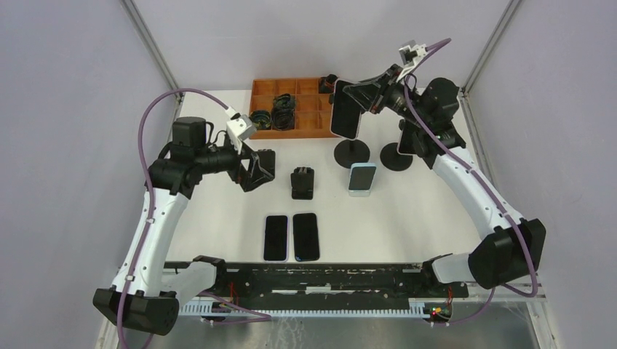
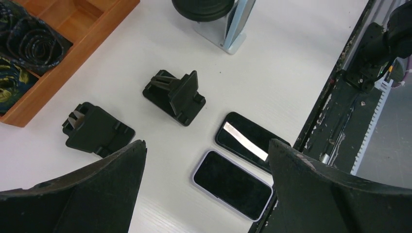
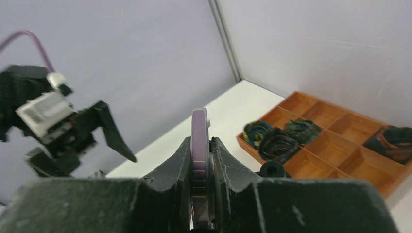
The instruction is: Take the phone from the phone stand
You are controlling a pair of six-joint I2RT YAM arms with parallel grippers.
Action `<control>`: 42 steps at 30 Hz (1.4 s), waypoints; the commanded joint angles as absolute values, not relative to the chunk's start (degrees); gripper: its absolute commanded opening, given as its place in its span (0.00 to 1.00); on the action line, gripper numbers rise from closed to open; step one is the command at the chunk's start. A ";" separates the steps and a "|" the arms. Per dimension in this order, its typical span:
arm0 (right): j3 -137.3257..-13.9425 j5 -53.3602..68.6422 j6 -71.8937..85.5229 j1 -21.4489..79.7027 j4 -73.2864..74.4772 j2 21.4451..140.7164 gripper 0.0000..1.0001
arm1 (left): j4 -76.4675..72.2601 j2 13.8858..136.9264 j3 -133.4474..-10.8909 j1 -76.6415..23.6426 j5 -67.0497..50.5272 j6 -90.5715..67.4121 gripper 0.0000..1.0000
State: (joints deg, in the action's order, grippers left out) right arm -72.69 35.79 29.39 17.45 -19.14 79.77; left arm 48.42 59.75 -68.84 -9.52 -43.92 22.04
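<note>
My right gripper (image 1: 358, 97) is shut on a phone in a lilac case (image 1: 345, 109) and holds it upright in the air, still on its black round-base phone stand (image 1: 351, 152). In the right wrist view the phone (image 3: 199, 138) shows edge-on, clamped between both fingers, and the stand's head (image 3: 272, 170) is just to its right, still attached to it. My left gripper (image 1: 256, 169) is open and empty over the table at the left; in its wrist view the gripper (image 2: 206, 148) frames two phones lying flat on the table.
Two phones lie flat near the front edge (image 1: 276, 237) (image 1: 305, 236). A light blue phone (image 1: 362, 178) leans on a stand. Another round stand (image 1: 396, 157) holds a phone. Small black stands (image 2: 177, 97) (image 2: 97, 131) sit mid-table. An orange tray (image 1: 309, 131) is at the back.
</note>
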 commanded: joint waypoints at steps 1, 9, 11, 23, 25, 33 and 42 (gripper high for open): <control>-75.30 36.74 41.25 17.87 -29.72 74.89 0.00 | 42.09 59.63 -71.35 -9.89 -47.47 16.66 1.00; -70.03 38.45 59.34 20.07 -46.04 72.41 0.00 | 31.44 57.79 -68.95 -10.01 -51.07 9.42 1.00; -70.13 38.38 60.84 21.97 -48.27 72.25 0.00 | 31.38 58.21 -70.03 -10.23 -52.13 9.32 1.00; -68.39 37.36 67.56 34.38 -59.62 76.07 0.00 | 27.53 56.17 -66.53 -14.58 -54.13 9.32 1.00; -68.47 36.82 67.73 35.79 -60.47 75.97 0.00 | 27.56 56.28 -66.97 -14.76 -54.90 9.30 1.00; -66.94 33.09 67.87 42.28 -63.67 76.20 0.00 | 27.56 55.80 -68.62 -16.80 -60.92 8.39 1.00; -68.02 29.65 64.22 48.83 -63.06 78.15 0.00 | 26.20 55.16 -68.65 -19.99 -63.32 5.50 0.94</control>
State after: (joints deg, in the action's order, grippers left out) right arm -65.52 36.14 64.51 46.94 -53.47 79.11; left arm 28.95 56.66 -66.89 -18.65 -60.53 8.86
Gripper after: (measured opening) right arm 0.217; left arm 0.983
